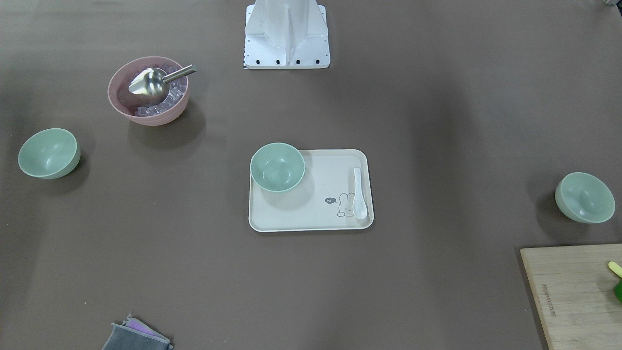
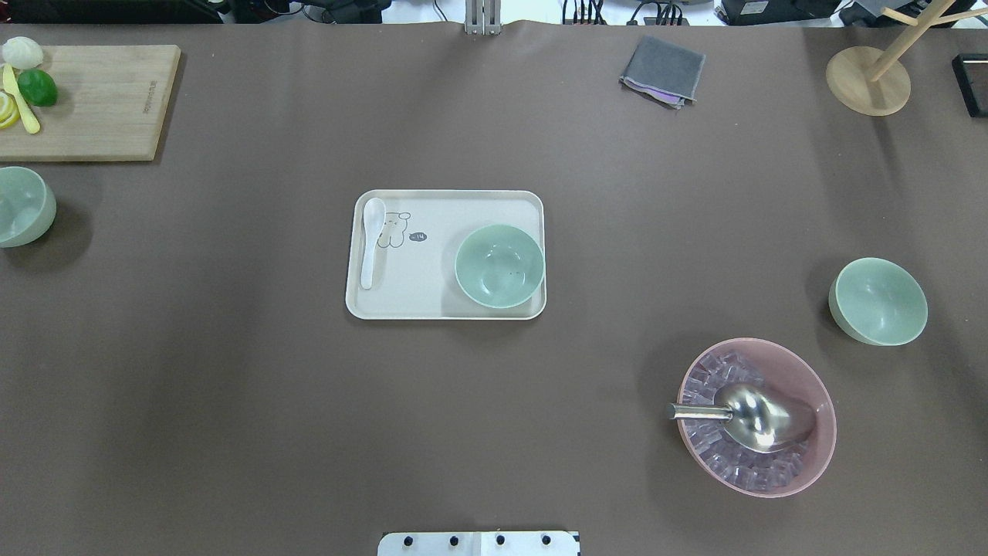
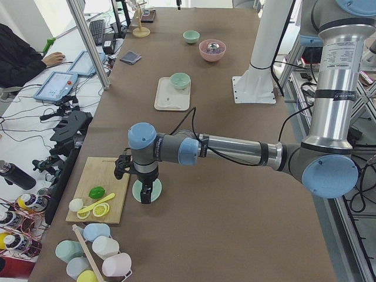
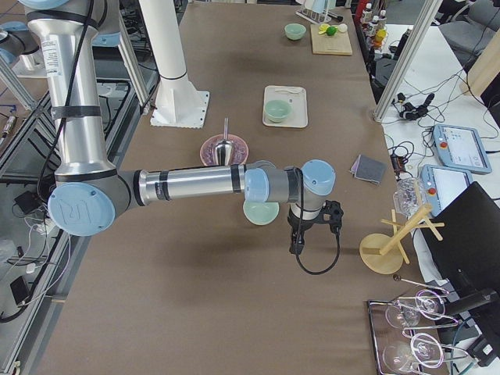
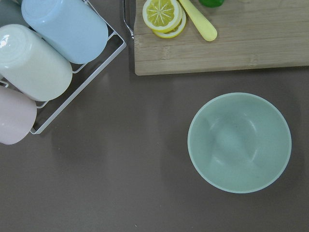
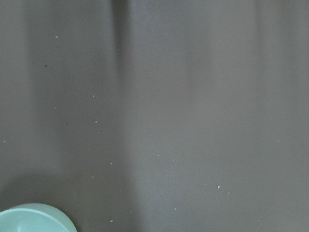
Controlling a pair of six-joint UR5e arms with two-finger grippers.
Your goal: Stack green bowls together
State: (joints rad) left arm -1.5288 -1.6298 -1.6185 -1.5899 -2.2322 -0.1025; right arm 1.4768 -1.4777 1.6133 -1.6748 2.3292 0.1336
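Note:
Three pale green bowls stand apart. One (image 2: 499, 266) sits on the cream tray (image 2: 417, 303) at the table's middle. One (image 2: 23, 205) is at the left edge by the cutting board; the left wrist view (image 5: 240, 142) looks straight down into it. One (image 2: 878, 301) is at the right; only its rim (image 6: 36, 220) shows in the right wrist view. My left gripper (image 3: 144, 198) hangs over the left bowl (image 3: 148, 191). My right gripper (image 4: 298, 242) hangs just beside the right bowl (image 4: 260, 212). Both show only in the side views, so I cannot tell whether they are open or shut.
A pink bowl (image 2: 803, 371) with ice cubes and a metal scoop (image 2: 760, 417) stands near the right green bowl. A white spoon (image 2: 370, 239) lies on the tray. There is a cutting board (image 2: 100, 100) with lime and lemon, a grey cloth (image 2: 662, 71), a wooden stand (image 2: 868, 81) and a cup rack (image 5: 48, 63).

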